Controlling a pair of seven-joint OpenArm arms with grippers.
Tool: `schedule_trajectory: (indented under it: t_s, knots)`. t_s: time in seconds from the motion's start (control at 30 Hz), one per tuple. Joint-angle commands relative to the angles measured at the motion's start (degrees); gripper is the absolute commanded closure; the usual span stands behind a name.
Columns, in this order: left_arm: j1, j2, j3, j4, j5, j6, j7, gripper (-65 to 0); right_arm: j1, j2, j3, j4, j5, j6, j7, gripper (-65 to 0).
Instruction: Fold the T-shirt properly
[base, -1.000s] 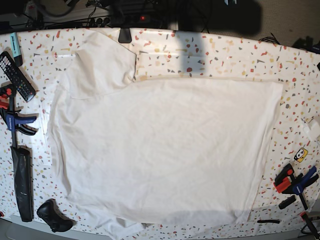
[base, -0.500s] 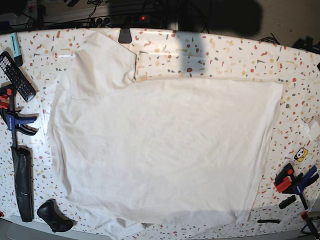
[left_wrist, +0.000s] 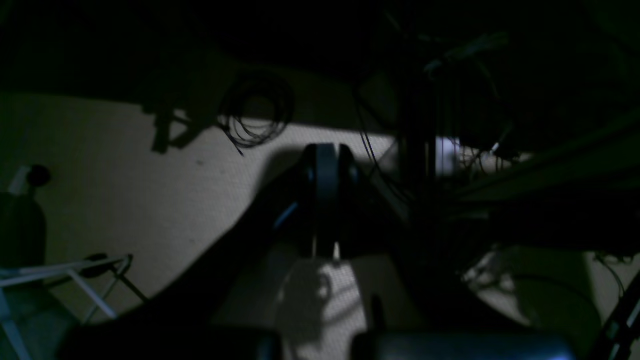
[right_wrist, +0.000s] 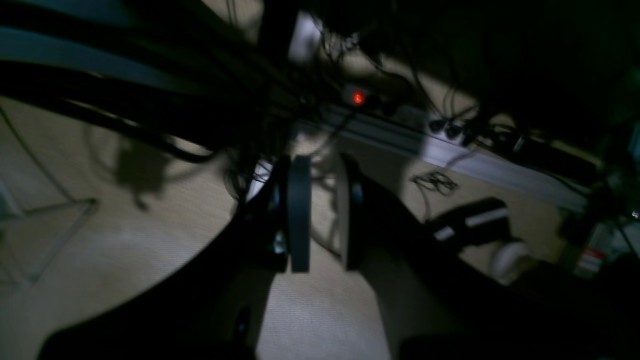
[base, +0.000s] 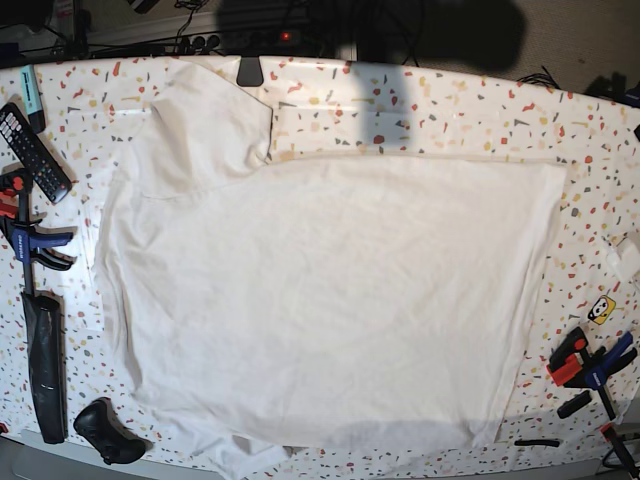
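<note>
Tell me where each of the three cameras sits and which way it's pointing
Base: overhead, looking down on the T-shirt spread flat on the speckled table; no arm shows.
Left wrist: on the left arm, aimed off the table at dim beige floor and cables; left gripper, fingers together.
Right wrist: on the right arm, aimed at floor, cables and a red light; right gripper, fingers parted.
Shared: both wrist views show dark floor, not the shirt; the red light appears in base too.
</note>
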Motion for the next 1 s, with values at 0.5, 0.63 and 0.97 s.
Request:
schedule_trajectory:
  t_s: [0.5, 0.63, 0.97]
  knots:
    - [5.09, -0.20, 0.02, 7.52, -3.89, -0.04, -1.16, 0.0, -18.73, 0.26, 15.28, 21.46, 10.21, 0.37, 5.27, -9.3]
    - [5.07, -0.20, 0.02, 7.54, -3.89, -0.04, -1.16, 0.0, -21.86, 0.26, 17.64, 28.63, 14.40, 4.24, 5.27, -9.3]
    - [5.29, -0.17, 0.02, 11.85, -3.89, -0.02, 0.09, 0.0, -24.13, 0.24, 23.02, 47.12, 18.29, 4.94, -0.61, -9.3]
